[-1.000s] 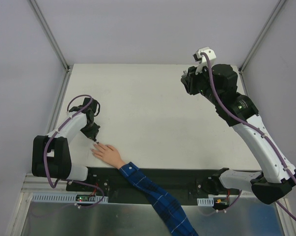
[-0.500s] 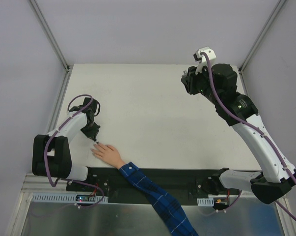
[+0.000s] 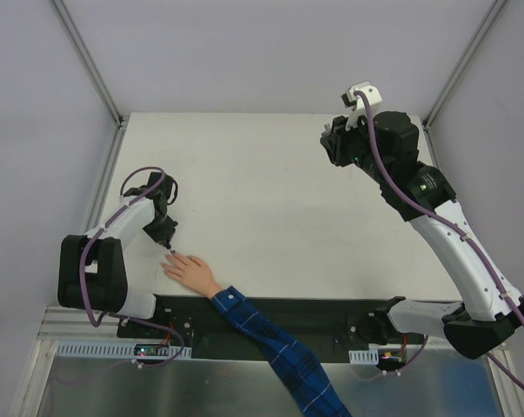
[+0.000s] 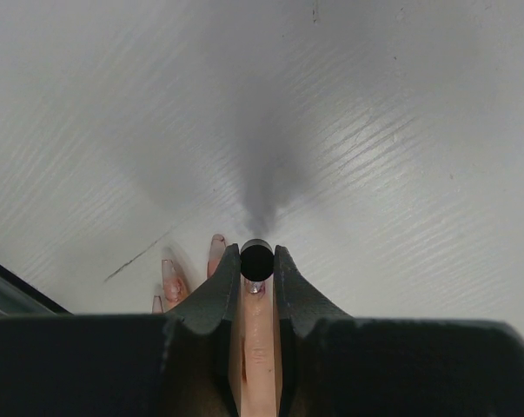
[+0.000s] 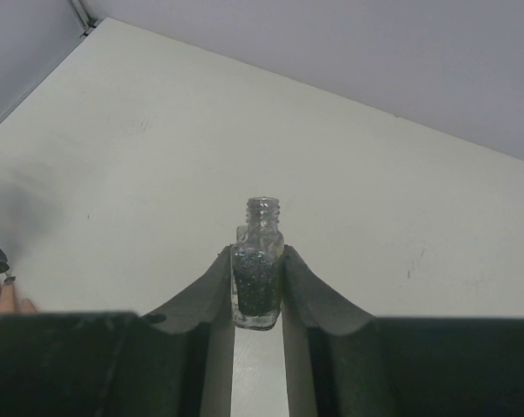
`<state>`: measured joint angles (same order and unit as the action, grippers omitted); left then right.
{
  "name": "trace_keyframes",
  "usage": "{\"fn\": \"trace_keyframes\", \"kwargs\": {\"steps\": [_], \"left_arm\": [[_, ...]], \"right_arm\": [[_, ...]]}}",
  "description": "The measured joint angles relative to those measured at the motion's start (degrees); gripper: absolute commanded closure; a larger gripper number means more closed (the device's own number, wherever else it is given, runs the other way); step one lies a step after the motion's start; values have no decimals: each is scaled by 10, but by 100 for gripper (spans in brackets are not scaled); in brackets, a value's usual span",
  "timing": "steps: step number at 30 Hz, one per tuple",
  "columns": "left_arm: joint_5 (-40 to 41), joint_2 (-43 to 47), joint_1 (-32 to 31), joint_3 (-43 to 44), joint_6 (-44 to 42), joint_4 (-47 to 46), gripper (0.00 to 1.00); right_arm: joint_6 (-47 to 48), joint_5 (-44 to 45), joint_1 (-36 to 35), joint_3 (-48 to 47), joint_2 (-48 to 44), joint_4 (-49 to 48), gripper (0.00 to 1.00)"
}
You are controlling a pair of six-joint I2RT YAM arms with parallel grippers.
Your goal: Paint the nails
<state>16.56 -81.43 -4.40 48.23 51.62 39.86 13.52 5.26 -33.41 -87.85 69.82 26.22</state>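
Above table (image 3: 270, 174), R gripper (image 5: 258, 259) pinches open dark-polish bottle (image 5: 258, 282); L gripper (image 4: 256, 254) pinches brush (image 4: 256, 262).

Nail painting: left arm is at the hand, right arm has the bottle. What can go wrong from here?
1. The left gripper pinches the black brush cap directly over one finger. Pressing lower, or a twitch of the hand, would likely smear polish past the nails.
2. The right gripper holds the bottle uncapped, apparently off the table. A tilt or slip could spill it.
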Motion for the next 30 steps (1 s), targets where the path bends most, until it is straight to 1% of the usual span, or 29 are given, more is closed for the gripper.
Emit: {"fn": "trace_keyframes", "kwargs": {"steps": [17,21,25,30], "left_arm": [[0,0,4,-1,-11,-4,100],[-3,23,4,2,-23,0,100],[-12,65,4,7,-34,1,100],[-17,82,4,2,-37,3,100]], "right_arm": [[-3,-2,2,0,0,0,100],[-7,-2,2,0,0,0,100],[-10,-7,2,0,0,0,100],[-13,-12,3,0,0,0,100]]}}
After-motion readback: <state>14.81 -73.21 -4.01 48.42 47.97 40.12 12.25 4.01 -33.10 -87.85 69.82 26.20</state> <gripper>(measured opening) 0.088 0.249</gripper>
